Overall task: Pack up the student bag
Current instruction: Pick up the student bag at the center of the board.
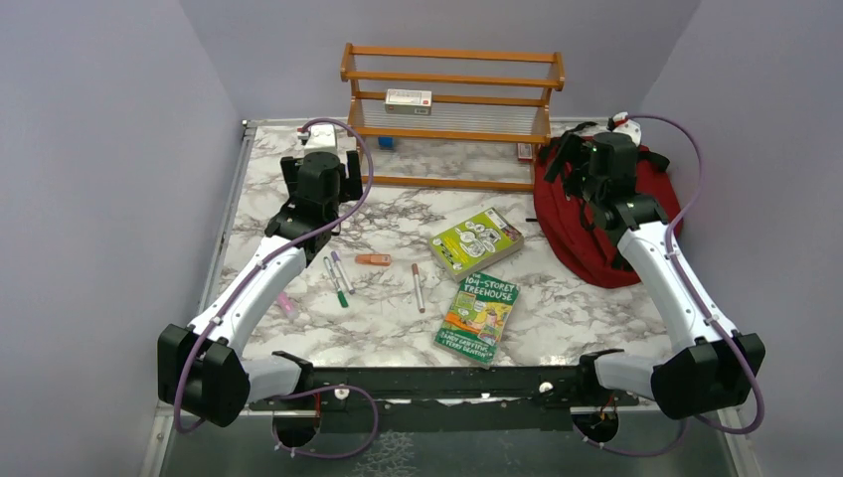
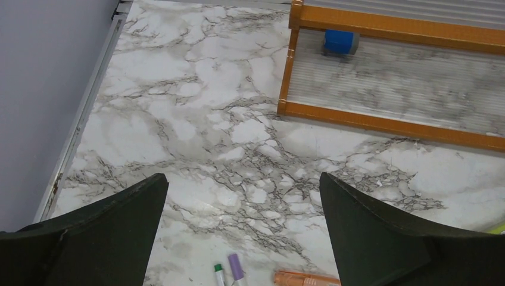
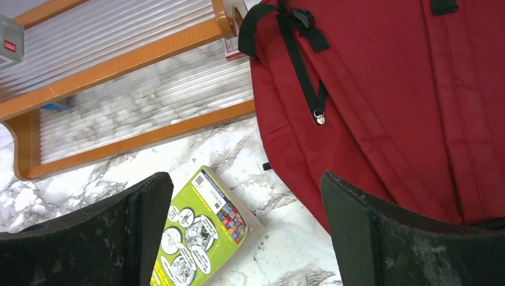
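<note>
At the near edge of the worktop [image 1: 587, 298], the two arm bases sit at the corners with a black bar between them. Just beyond the bar, right of centre, a "Treehouse" paperback [image 1: 477, 316] lies flat and tilted, with bare marble on both sides of it. To its left lies a brown marker [image 1: 418, 287]. Further left, a green-capped marker [image 1: 336, 285] and a purple-capped marker [image 2: 236, 268] lie side by side. A small pink item [image 1: 286, 304] lies close beside the left arm [image 1: 253, 288].

Mid-worktop, a lime-green book [image 3: 199, 229] rests flat at an angle, and a strip of marble separates its far corner from the student bag [image 3: 387, 101]. An orange marker [image 1: 374, 260] lies left of this book.

The left jaws hang spread wide and hold nothing, above open marble between the markers and the rack. The worktop's metal left rim [image 2: 80, 128] and the wall run close on that side. The right jaws are also spread wide and hold nothing, over the gap between the green book and the bag.

The dark red bag lies slumped at the far right, against the right wall, with its black zip pull [image 3: 320, 116] on top. Its top reaches the right end of the orange wooden rack [image 1: 452, 79] at the back wall. On the rack's middle shelf is a white box [image 1: 409, 100], and a blue block [image 2: 340, 42] sits on its floor.
</note>
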`<action>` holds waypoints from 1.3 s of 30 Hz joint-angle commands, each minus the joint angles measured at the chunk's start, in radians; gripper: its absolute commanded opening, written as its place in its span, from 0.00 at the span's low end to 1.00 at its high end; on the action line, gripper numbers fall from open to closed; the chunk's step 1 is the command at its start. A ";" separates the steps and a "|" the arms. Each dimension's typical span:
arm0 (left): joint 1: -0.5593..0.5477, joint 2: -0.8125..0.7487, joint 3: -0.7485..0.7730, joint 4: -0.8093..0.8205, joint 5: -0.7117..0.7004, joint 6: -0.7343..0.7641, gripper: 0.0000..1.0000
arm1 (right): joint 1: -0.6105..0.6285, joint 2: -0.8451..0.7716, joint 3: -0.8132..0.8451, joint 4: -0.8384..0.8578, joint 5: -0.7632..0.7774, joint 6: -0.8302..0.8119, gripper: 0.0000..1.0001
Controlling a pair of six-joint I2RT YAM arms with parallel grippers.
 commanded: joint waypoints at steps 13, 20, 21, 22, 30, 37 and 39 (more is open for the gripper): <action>-0.029 -0.003 0.015 -0.030 -0.099 0.051 0.99 | -0.008 -0.066 -0.068 0.000 -0.063 -0.131 0.92; -0.052 -0.023 -0.008 -0.029 -0.118 0.080 0.99 | -0.008 0.077 0.005 -0.160 -0.119 -0.230 0.94; -0.058 -0.028 -0.010 -0.029 -0.125 0.082 0.99 | -0.008 0.105 0.018 -0.187 -0.113 -0.248 0.94; -0.064 -0.025 -0.013 -0.025 -0.130 0.086 0.99 | -0.008 0.132 0.025 -0.207 -0.105 -0.257 0.94; -0.115 -0.031 -0.017 -0.022 -0.151 0.099 0.99 | -0.003 0.276 -0.009 -0.169 0.037 -0.330 0.94; -0.133 -0.020 -0.020 -0.018 -0.146 0.099 0.99 | 0.020 0.437 0.020 -0.201 0.070 -0.344 0.94; -0.135 -0.020 -0.019 -0.018 -0.145 0.100 0.99 | 0.026 0.469 0.015 -0.185 0.086 -0.348 0.94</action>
